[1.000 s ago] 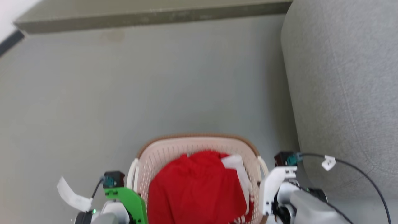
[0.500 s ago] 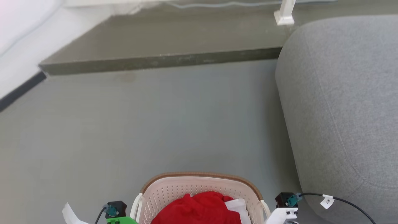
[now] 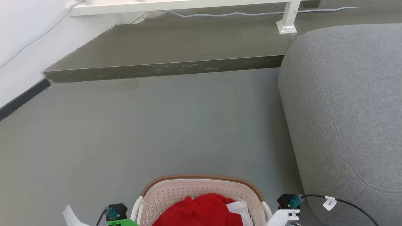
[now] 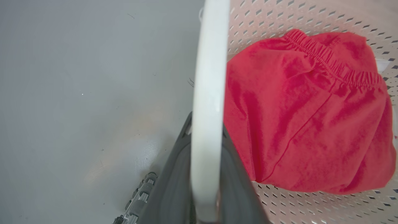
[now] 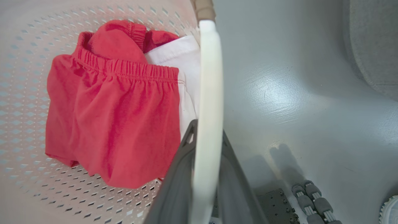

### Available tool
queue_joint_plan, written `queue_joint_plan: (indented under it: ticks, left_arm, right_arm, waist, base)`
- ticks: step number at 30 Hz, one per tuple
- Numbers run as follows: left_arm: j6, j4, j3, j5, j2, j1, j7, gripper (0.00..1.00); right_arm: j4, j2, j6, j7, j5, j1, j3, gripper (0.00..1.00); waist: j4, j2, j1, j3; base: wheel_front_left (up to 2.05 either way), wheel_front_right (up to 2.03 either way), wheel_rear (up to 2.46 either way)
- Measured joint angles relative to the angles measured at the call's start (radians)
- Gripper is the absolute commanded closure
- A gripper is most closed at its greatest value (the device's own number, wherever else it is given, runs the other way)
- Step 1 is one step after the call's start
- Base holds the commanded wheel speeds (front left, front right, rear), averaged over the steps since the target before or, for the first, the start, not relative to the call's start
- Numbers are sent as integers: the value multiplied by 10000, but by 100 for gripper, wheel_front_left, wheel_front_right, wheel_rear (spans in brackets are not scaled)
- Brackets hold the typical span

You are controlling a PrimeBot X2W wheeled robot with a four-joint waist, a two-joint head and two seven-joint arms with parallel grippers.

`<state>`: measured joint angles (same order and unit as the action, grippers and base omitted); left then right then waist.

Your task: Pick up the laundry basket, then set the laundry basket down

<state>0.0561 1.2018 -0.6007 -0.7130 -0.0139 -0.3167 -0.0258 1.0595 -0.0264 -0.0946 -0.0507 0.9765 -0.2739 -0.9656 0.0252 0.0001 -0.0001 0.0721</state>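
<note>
The laundry basket (image 3: 176,194) sits at the bottom centre of the head view: cream perforated walls under a brown rim. A red garment (image 3: 201,210) and a white cloth (image 5: 186,62) lie inside it. My left gripper (image 4: 205,124) is shut on the basket's white left handle (image 4: 208,77), its dark fingers (image 4: 174,174) clamping the bar from both sides. My right gripper (image 5: 207,130) is shut on the white right handle (image 5: 210,77) in the same way. I cannot tell whether the basket's base touches the floor.
A large grey upholstered seat (image 3: 345,110) stands close on the right. Ahead, a raised step (image 3: 163,67) crosses the floor, with a white furniture leg (image 3: 287,18) and a cable on it. A white wall with dark skirting (image 3: 22,97) runs along the left.
The head view has swung upward, so the basket sits lower in the picture and the step and furniture leg have come into sight. Both grippers keep their places beside the basket.
</note>
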Motion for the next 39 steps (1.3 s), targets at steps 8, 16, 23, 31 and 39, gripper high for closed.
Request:
queue_joint_plan:
  ticks: [8, 16, 23, 31, 39]
  left_arm:
    - [-52, 42, -104, -54, 6, 0, 4, 100]
    - [-52, 148, -153, -142, 8, 0, 104, 100]
    - [-42, 251, -161, -146, 8, 0, 196, 100]
    - [-33, 366, -174, -203, 6, -10, 224, 100]
    - [-33, 430, -148, -293, 6, -311, 226, 100]
  right_arm:
    - [-12, -2, -56, -44, 153, -47, -173, 100]
    - [-13, 0, -130, -44, 291, -54, -328, 100]
    - [-19, 0, -142, -44, 462, -129, -468, 100]
    - [-21, 0, -146, -44, 575, -229, -648, 100]
    - [-81, 0, -213, -29, 631, -538, -755, 100]
  waist:
    - [1, 0, 0, 18]
    - [-25, 0, 0, 24]
    - [-61, 0, 0, 63]
    - [-105, 0, 0, 128]
    - [-147, 0, 0, 416]
  base:
    - [0, 0, 0]
    - [0, 0, 0]
    - [0, 0, 0]
    - [0, 0, 0]
    - [0, 0, 0]
